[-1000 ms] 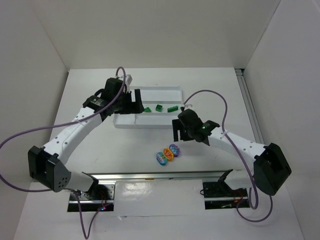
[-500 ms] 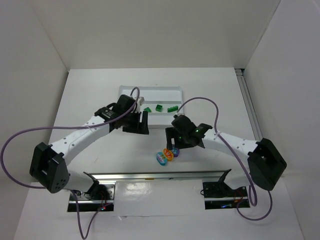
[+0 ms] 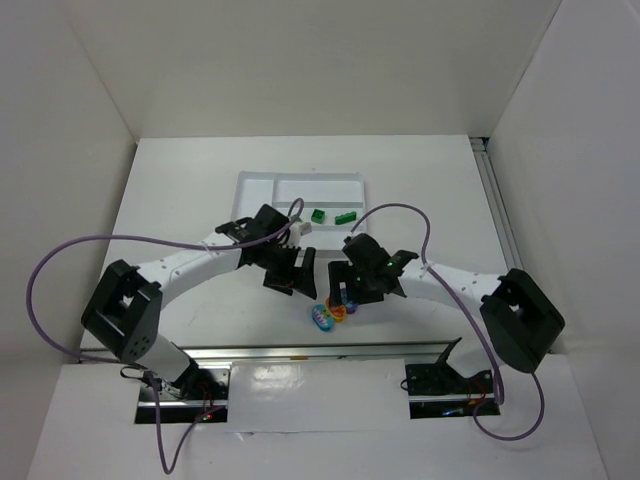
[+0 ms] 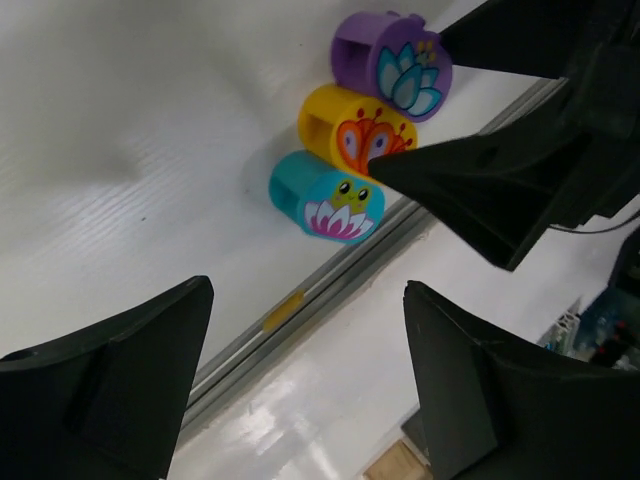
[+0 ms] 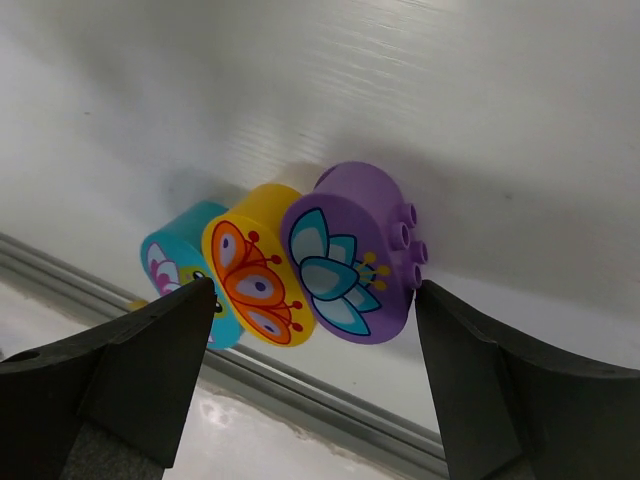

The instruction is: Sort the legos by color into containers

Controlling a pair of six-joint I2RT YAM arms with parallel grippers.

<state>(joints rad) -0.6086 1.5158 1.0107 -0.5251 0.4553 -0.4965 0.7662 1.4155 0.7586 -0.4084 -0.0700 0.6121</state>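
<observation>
Top view, tray: the white tray point(image 3: 262, 180) lies on the table point(image 3: 170, 200) toward the far side, beyond both grippers.
Top view, green bricks: two green bricks point(image 3: 318, 215) sit apart from each other in the tray's near part, just right of the left arm's wrist.
Top view, other bricks: the teal brick point(image 3: 322, 318), orange brick point(image 3: 338, 312) and purple brick point(image 3: 352, 303) form a touching row on the table, outside the tray and close to the near edge.
Top view, left gripper: the left gripper point(image 3: 296, 274) hangs just left of that row.
Top view, right gripper: the right gripper point(image 3: 346, 290) is over the row's purple end and partly hides it.
Left wrist, left gripper: its jaws stand wide apart with nothing between them, and the row lies ahead of the fingertips.
Left wrist, right gripper: one black finger point(image 4: 480, 180) points at the orange brick's printed face.
Right wrist, right gripper: its jaws are spread wide and grasp nothing. The purple and orange bricks show between the fingers. Whether a finger touches a brick cannot be told.
</observation>
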